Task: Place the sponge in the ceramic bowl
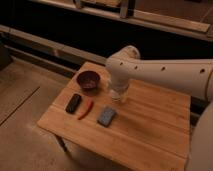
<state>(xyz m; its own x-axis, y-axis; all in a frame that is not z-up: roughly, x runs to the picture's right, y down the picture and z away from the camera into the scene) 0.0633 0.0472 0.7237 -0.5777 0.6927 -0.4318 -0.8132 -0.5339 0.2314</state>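
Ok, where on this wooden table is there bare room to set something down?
Bare wood: the right half of the wooden table, from the flat blue sponge to the right edge, and the front strip. Crowded: the left, with the dark maroon bowl, black bar, thin red object and sponge; the gripper hangs right of the bowl.

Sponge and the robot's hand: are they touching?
Apart. The camera view shows the sponge flat on the table, bare wood between it and the hand hanging beside the ceramic bowl.

Blue sponge [106, 116], maroon ceramic bowl [89, 80]
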